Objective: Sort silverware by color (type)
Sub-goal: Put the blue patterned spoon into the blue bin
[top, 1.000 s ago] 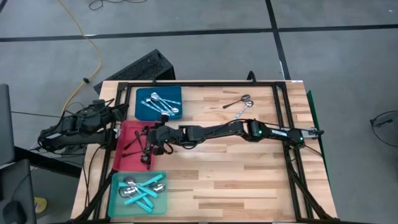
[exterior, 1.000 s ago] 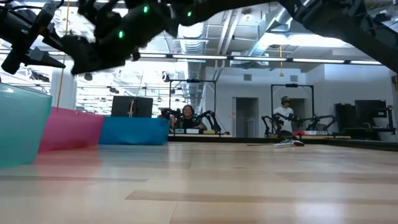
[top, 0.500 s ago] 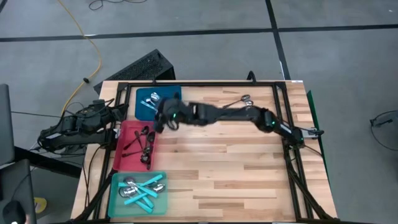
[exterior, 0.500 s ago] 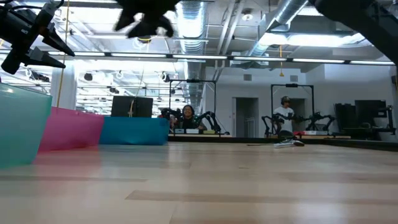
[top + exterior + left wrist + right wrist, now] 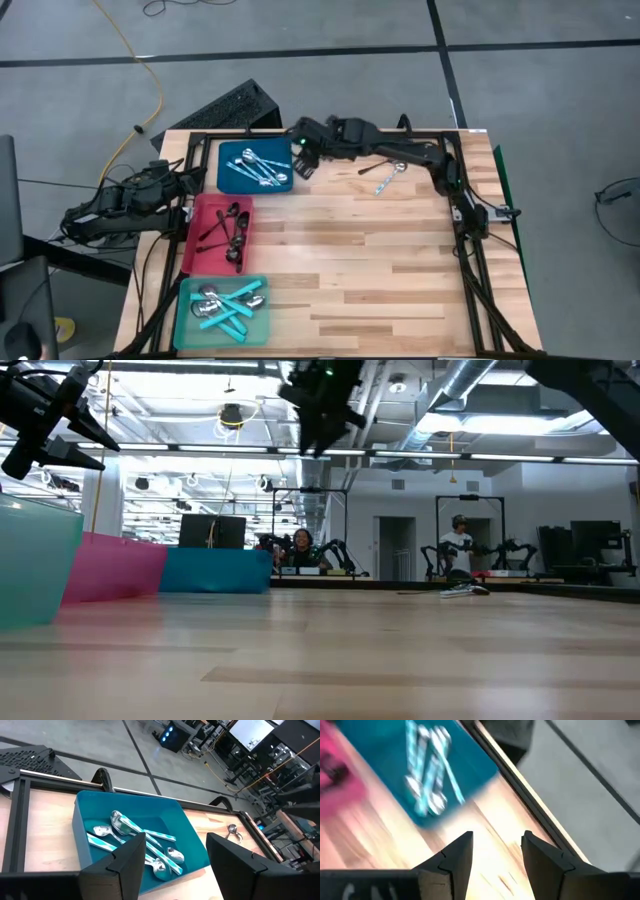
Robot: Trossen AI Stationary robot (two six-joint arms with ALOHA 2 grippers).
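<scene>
2 shiny metal spoons (image 5: 385, 172) lie loose on the wooden table (image 5: 360, 260) at 1 o'clock. others sit sorted: silver in blue tray (image 5: 228, 180), black in red tray (image 5: 200, 255), turquoise-handled in teal tray (image 5: 190, 325). right gripper (image 5: 300, 160) hovers by the blue tray, fingers wide, empty. left gripper (image 5: 175, 865) at 9 o'clock, fingers apart, empty.

trays (image 5: 221, 240): three in a column along table (image 5: 360, 260) left edge | spoons (image 5: 258, 168): some in each tray | two spoons (image 5: 388, 172): on table near far edge, right of far tray
</scene>
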